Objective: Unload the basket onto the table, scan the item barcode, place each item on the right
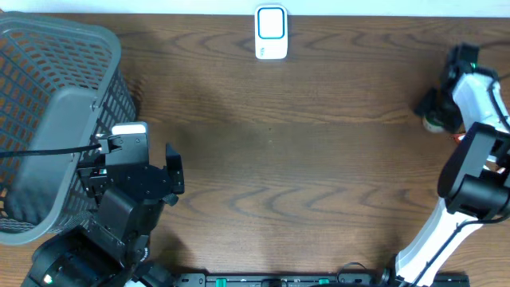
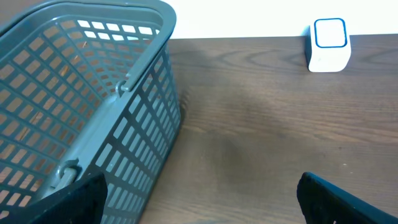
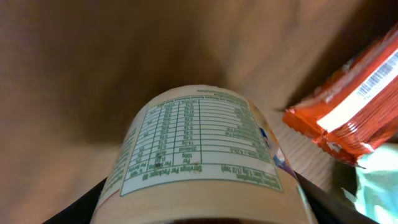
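Note:
The item is a cream-coloured round jar (image 3: 196, 143) with a green-printed nutrition table facing the right wrist camera; no barcode shows on that side. My right gripper (image 3: 199, 208) is shut on the jar, one dark finger on each side of it. From overhead this gripper (image 1: 434, 108) is at the far right edge of the table, and only a bit of the jar (image 1: 434, 123) peeks out under it. The white scanner (image 1: 271, 32) with a blue-outlined window stands at the back centre, and appears as the scanner (image 2: 328, 45) top right. My left gripper (image 1: 134, 163) is open and holds nothing.
A grey plastic basket (image 1: 48, 104) fills the left side, right beside the left gripper (image 2: 199, 205); its wall (image 2: 143, 112) stands close. An orange packet (image 3: 348, 118) and a pale green wrapper (image 3: 379, 180) lie on the wooden table next to the jar.

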Controlling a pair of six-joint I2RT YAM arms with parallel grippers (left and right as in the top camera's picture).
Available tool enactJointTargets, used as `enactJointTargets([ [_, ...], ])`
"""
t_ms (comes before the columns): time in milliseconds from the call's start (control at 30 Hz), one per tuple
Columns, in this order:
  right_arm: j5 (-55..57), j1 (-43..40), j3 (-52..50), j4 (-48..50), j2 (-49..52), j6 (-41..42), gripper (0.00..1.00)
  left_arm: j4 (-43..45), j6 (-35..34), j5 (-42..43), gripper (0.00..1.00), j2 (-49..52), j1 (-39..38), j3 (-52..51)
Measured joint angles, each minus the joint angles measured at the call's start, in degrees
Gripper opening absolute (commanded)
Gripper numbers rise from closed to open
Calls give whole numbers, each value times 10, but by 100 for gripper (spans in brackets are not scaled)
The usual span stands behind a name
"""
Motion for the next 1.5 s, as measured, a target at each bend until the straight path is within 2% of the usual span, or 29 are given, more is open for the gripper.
enactJointTargets([
  [100, -2, -14, -19, 25, -9, 1, 70, 0, 0, 0, 98, 0, 0, 0],
  [167, -3, -21, -29, 35, -12, 3, 99, 0, 0, 0, 98, 0, 0, 0],
  [333, -7, -36, -39, 31, -12, 6, 99, 0, 0, 0, 98, 0, 0, 0],
  [433, -8, -47, -21, -9, -10, 6, 99, 0, 0, 0, 98, 0, 0, 0],
  [667, -9, -53, 146, -151, -40, 9, 99, 0, 0, 0, 98, 0, 0, 0],
  [800, -22, -53, 191, -178, -123, 16, 99, 0, 0, 0, 98, 0, 0, 0],
  [967, -98, -49, 200, -176, -248, 19, 99, 0, 0, 0, 98, 0, 0, 0],
  [1100, -154, -13, 202, -176, -341, 16, 99, 0, 0, 0, 98, 0, 0, 0],
  [1333, -180, 53, 202, -201, -474, -6, 99, 0, 0, 0, 98, 0, 0, 0],
  [1500, -182, 57, 204, -242, -568, -11, 99, 0, 0, 0, 98, 0, 0, 0],
])
